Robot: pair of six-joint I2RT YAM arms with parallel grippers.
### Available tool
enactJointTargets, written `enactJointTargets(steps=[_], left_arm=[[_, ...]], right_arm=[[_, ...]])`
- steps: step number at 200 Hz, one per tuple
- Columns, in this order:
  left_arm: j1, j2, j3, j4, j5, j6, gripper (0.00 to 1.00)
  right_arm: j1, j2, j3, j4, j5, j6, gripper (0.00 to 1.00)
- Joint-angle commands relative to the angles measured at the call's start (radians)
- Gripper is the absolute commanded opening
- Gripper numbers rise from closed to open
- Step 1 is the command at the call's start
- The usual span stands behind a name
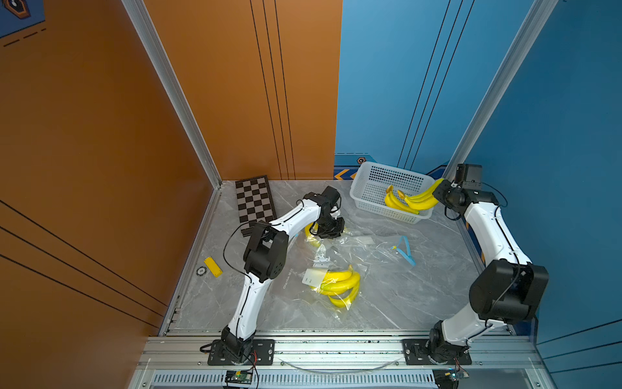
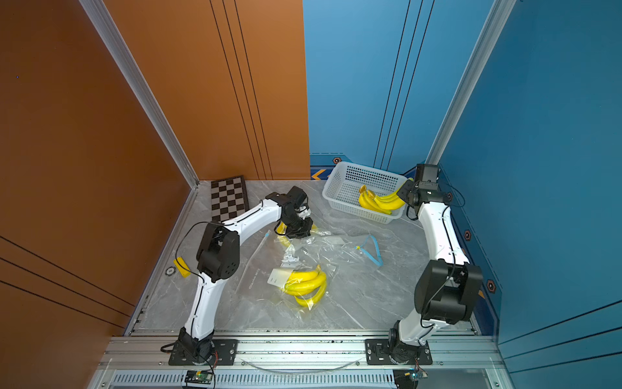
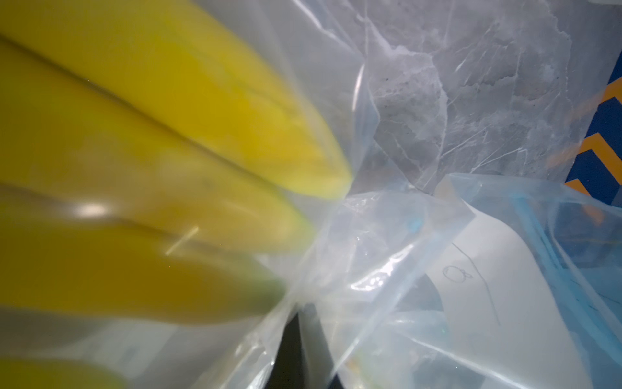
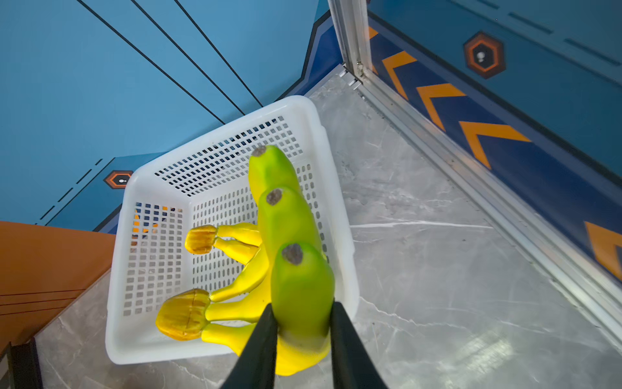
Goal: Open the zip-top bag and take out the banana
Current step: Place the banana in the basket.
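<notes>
Currently the right gripper reaches over the far right corner of the white basket, its jaws partly apart with one fruit of a banana bunch between them and both black fingers against its sides. That bunch's long axis slopes: its brown stem lies low inside the basket, pointing toward the table's left side, while the three green tips rise over the rim toward the gripper. In both top views the banana bunch curves from mid-basket to the right gripper. A second bunch lies in the basket beside it, its stem pointing the same way. The left gripper is closed, low over a clear zip-top bag at the far middle of the marble table; film bunches around its dark finger, but whether it pinches the film I cannot tell. Bagged bananas fill that bag just beside the gripper, tips toward the crumpled mouth. Nearer the front, another bunch lies sealed in a clear pouch, its long axis across the table. A blue zip strip, attached to the mouth of a clear bag, lies between it and the basket. A chessboard and yellow block sit at the left.
</notes>
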Motion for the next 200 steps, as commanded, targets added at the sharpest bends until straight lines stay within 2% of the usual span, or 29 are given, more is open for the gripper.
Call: enactJointTargets(steps=[1,9,16,35,56,70,87,94,104,120,145,182,200], left_arm=[[-0.053,0.055,0.066,-0.015,0.052,-0.028,0.0],[-0.064,0.067,0.085,-0.015,0.051,-0.039,0.0],[-0.072,0.076,0.105,-0.014,0.048,-0.05,0.0],[-0.106,0.114,0.188,-0.015,0.052,-0.079,0.01],[-0.155,0.172,0.319,-0.014,0.038,-0.128,0.04],[-0.189,0.231,0.432,-0.013,0.039,-0.168,0.19],[-0.225,0.308,0.579,-0.014,0.05,-0.209,0.43],[-0.233,0.322,0.615,-0.014,0.051,-0.219,0.54],[-0.238,0.311,0.625,-0.014,0.046,-0.217,0.62],[-0.235,0.207,0.532,-0.014,0.014,-0.172,0.71],[-0.212,-0.044,0.296,-0.014,-0.043,-0.102,0.75],[-0.179,-0.446,-0.094,-0.014,-0.082,-0.053,0.78],[-0.123,-0.669,-0.324,-0.014,-0.119,-0.067,0.78]], right_arm=[[0.005,0.091,0.067,0.118,-0.094,0.068,0.49],[0.007,0.125,0.098,0.103,-0.119,0.069,0.6],[0.007,0.137,0.118,0.084,-0.127,0.067,0.67],[0.004,0.08,0.111,0.06,-0.104,0.047,0.75],[-0.009,-0.038,0.095,0.011,-0.095,0.036,0.78],[-0.01,-0.118,0.09,-0.038,-0.101,0.028,0.78],[-0.006,-0.205,0.073,-0.088,-0.117,0.02,0.79],[-0.003,-0.248,0.059,-0.112,-0.126,0.021,0.78],[0.003,-0.29,0.039,-0.144,-0.142,0.027,0.78],[0.034,-0.353,0.012,-0.191,-0.205,0.037,0.78],[0.169,-0.414,0.005,-0.309,-0.225,0.002,0.78],[0.409,-0.513,-0.049,-0.385,-0.156,0.068,0.78],[0.541,-0.531,-0.043,-0.44,-0.075,0.093,0.78]])
